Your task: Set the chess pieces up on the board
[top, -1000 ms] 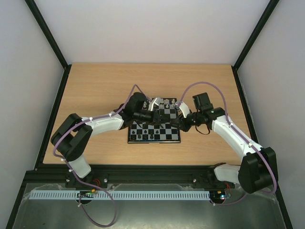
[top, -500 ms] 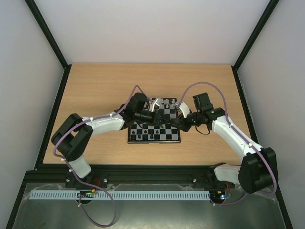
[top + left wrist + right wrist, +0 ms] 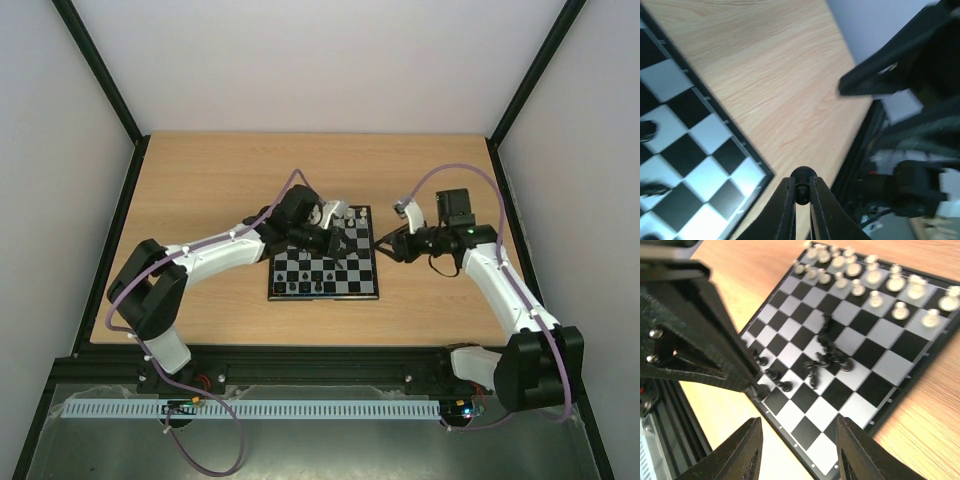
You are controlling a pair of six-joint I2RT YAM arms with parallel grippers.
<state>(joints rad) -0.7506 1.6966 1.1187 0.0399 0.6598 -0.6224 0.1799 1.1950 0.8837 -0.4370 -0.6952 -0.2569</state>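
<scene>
Overhead, close wrist views; board (image 3: 360, 275) shared
</scene>
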